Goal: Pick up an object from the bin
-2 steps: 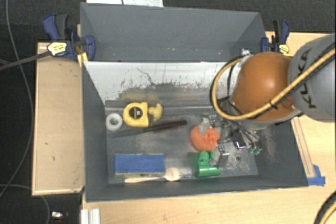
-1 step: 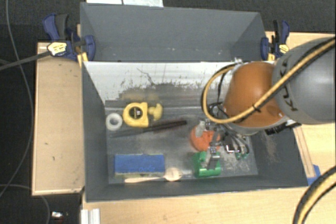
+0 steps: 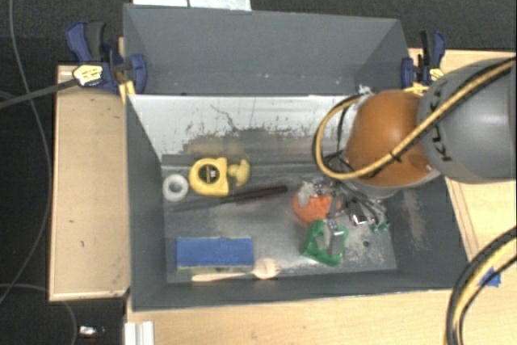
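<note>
Where the arm reaches in from the right, the pincer sits low over the right-hand floor of the grey bin, tucked under the wrist's rounded orange cover and its looped cables. I cannot tell whether it is open or closed, because the wrist hides its tips, and nothing can be seen held in it.

Two things lie right at it. A crumpled green thing lies at its lower end, seemingly touching or overlapped by it. A rounded orange-red thing lies just beside it on the left. The green one looks the likelier target, though that is a judgement.

Further left, a slim dark stick lies across the floor. Its far end lies by a round yellow tape-measure-like thing, with a small white ring next to that. Near the front wall, well apart from the pincer, a blue block rests beside a pale wooden spoon.

The step in hand appears to be the grasp itself, with the pincer down at floor level and the lift not yet begun. The next move calls for a firm close on one thing alone, then a straight rise clear of the orange-red neighbour and the bin's right wall.
</note>
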Controlling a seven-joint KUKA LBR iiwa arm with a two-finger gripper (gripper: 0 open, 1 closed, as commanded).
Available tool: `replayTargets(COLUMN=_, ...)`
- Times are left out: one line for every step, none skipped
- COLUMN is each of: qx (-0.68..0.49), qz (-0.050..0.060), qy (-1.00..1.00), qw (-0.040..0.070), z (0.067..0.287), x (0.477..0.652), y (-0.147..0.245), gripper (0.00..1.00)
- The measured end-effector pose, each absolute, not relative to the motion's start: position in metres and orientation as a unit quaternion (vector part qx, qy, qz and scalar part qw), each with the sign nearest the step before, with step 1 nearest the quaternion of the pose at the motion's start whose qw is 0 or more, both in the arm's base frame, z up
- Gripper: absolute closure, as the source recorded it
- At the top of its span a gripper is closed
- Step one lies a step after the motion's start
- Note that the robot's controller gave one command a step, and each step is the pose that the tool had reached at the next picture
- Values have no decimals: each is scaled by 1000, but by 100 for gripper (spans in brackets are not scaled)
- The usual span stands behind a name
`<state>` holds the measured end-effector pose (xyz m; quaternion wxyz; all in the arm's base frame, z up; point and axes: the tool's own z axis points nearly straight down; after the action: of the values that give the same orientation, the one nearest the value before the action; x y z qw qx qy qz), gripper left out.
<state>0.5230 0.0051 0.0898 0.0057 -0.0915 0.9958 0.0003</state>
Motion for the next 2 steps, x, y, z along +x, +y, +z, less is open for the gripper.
replayTargets(qx=-91, qz=1, qy=996, qw=6, z=81, x=554, y=-10, gripper=0)
replayTargets(qx=-49, qz=3, qy=999, qw=8, z=78, x=569, y=-36, gripper=0)
